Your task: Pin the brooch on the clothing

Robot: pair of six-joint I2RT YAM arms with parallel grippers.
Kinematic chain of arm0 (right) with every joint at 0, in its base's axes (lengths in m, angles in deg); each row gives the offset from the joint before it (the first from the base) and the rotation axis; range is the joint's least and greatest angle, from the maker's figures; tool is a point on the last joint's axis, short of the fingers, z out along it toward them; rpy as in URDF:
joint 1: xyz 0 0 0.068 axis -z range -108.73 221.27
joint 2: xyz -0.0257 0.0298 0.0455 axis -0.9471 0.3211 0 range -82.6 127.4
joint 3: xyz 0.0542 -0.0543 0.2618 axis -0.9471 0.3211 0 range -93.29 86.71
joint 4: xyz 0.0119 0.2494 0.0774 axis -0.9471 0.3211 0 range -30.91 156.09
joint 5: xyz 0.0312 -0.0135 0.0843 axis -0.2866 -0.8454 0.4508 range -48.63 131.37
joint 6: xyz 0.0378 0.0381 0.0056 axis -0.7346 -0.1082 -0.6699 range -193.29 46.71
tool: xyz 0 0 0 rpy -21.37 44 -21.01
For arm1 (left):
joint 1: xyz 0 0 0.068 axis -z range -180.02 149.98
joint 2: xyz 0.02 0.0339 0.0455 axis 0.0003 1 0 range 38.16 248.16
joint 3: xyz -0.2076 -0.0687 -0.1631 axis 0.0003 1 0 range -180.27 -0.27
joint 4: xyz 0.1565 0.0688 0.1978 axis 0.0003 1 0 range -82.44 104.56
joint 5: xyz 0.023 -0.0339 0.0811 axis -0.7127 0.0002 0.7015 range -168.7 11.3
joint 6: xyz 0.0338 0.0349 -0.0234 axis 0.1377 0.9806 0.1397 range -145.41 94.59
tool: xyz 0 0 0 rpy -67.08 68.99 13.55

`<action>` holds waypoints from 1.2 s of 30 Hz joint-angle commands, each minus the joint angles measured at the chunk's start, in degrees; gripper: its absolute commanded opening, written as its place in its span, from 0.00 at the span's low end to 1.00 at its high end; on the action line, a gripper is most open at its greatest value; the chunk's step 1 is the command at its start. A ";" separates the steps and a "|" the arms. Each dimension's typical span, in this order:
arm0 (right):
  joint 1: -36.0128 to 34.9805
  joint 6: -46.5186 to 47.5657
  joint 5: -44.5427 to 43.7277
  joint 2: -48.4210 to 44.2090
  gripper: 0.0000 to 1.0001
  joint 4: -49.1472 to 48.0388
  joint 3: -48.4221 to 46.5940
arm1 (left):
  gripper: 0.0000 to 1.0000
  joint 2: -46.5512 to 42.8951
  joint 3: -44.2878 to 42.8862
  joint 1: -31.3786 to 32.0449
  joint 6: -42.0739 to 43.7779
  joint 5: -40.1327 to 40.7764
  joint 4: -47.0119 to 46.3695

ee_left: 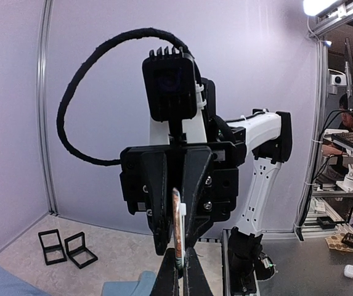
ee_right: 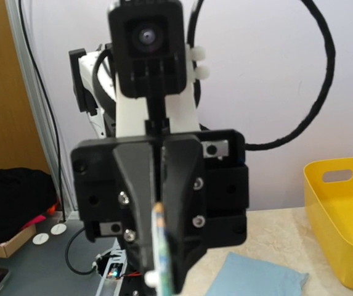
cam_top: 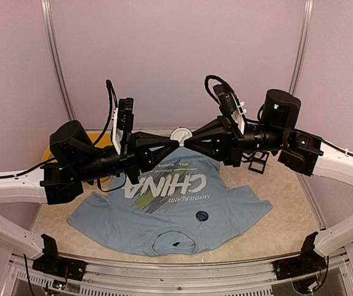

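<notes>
The clothing (cam_top: 164, 209), a light blue T-shirt with white "CHINA" lettering, lies flat on the table. Both arms meet nose to nose above its chest. The brooch (ee_left: 177, 222) is a thin disc seen edge-on with a white nub on one face. My left gripper (ee_left: 181, 262) is shut on its lower edge. From the opposite side, my right gripper (ee_left: 177, 246) closes its fingers (ee_left: 158, 203) on both faces of the disc. In the right wrist view the brooch (ee_right: 161, 243) stands against the left gripper (ee_right: 161, 271). From above, it shows as a white disc where the left gripper (cam_top: 175, 147) and right gripper (cam_top: 187, 143) meet.
A dark round badge (cam_top: 202, 216) lies on the shirt's upper chest and a small black piece (cam_top: 176, 245) sits in the collar. The white round object (cam_top: 181, 132) between the grippers is the brooch. Black frames (cam_top: 259, 161) stand at the back right. A yellow bin (ee_right: 342, 216) sits at the back left.
</notes>
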 commanded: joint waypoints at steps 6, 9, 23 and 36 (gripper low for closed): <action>0.42 -1.33 -3.02 0.04 0.00 -1.67 -0.78 | 0.00 -0.06 0.08 0.28 1.29 -1.44 1.66; 0.66 -0.77 -4.38 -0.01 0.00 -0.57 -0.52 | 0.00 0.24 -0.71 0.27 1.41 1.90 4.36; 1.07 17.70 -8.66 4.32 0.00 27.68 -9.91 | 0.78 -5.64 -8.52 -1.20 10.82 10.96 33.07; -3.32 23.01 -8.27 9.62 0.00 35.24 -17.09 | 0.47 -5.19 -11.77 -1.44 15.12 7.58 44.13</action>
